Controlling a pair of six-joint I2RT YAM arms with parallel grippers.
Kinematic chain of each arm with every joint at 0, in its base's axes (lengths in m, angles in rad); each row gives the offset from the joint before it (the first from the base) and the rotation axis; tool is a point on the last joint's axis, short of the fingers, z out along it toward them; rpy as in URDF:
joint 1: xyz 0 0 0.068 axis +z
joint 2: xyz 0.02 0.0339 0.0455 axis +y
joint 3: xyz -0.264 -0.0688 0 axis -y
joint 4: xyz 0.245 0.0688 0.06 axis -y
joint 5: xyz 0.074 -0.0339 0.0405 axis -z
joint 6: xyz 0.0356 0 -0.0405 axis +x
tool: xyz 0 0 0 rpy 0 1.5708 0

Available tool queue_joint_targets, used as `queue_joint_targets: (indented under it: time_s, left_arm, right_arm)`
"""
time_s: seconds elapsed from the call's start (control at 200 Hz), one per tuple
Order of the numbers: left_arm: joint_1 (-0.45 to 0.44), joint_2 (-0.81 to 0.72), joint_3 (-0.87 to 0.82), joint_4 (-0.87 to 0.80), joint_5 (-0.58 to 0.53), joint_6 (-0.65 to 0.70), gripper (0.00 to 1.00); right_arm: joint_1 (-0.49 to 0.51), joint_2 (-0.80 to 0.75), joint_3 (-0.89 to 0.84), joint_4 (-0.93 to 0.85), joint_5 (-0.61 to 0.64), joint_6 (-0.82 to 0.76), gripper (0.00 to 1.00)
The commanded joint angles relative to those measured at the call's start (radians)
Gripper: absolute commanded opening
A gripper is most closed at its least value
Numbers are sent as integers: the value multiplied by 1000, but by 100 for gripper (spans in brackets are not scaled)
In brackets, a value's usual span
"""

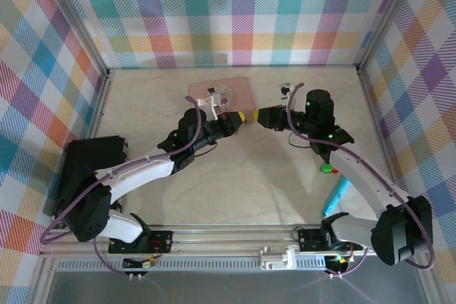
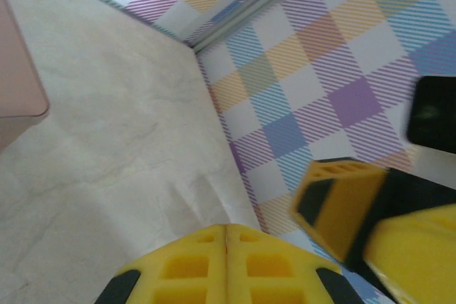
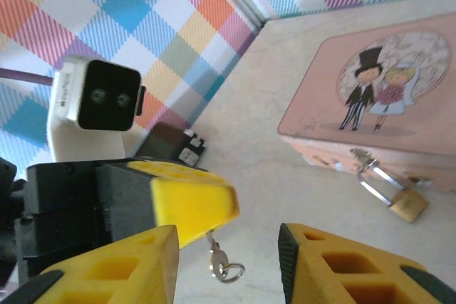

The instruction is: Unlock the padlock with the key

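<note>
The pale marble table (image 1: 235,176) carries a pink tin (image 1: 241,90) with a cartoon couple on its lid, towards the far side. Both arms reach in beside it, tips nearly meeting. The left tool (image 2: 225,247) is closed, pinching the key's top end between its yellow fingers. The right tool (image 3: 228,243) stands open just short of that key. The brass padlock (image 3: 407,204) lies against the tin's front, shackle at the clasp. The key (image 3: 216,250) hangs downward, ring at its lower end
</note>
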Motion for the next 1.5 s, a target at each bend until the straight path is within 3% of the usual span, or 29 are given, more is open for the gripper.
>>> queue_joint_targets:
  time_s: [0.0, 0.32, 0.615, 1.01, 1.245, 1.495]
  left_arm:
    - [9, -45, -24, 182, 54, 55, 0]
    - [10, -72, -61, 212, 42, 82, 0]
    - [10, -58, -72, 255, 48, 58, 0]
    - [7, -64, -86, 294, 43, 43, 0]
    - [7, -75, -102, 302, 29, 37, 0]
    - [7, -76, -100, 297, 25, 19, 0]
  right_arm:
    - [-2, 26, -38, 204, -128, 165, 43]
    - [-3, 114, -174, 629, -220, 487, 48]
    - [22, 151, -211, 795, -233, 620, 49]
    - [59, 223, -219, 931, -226, 711, 38]
    - [61, 228, -220, 947, -227, 715, 20]
    - [61, 222, -216, 918, -222, 685, 10]
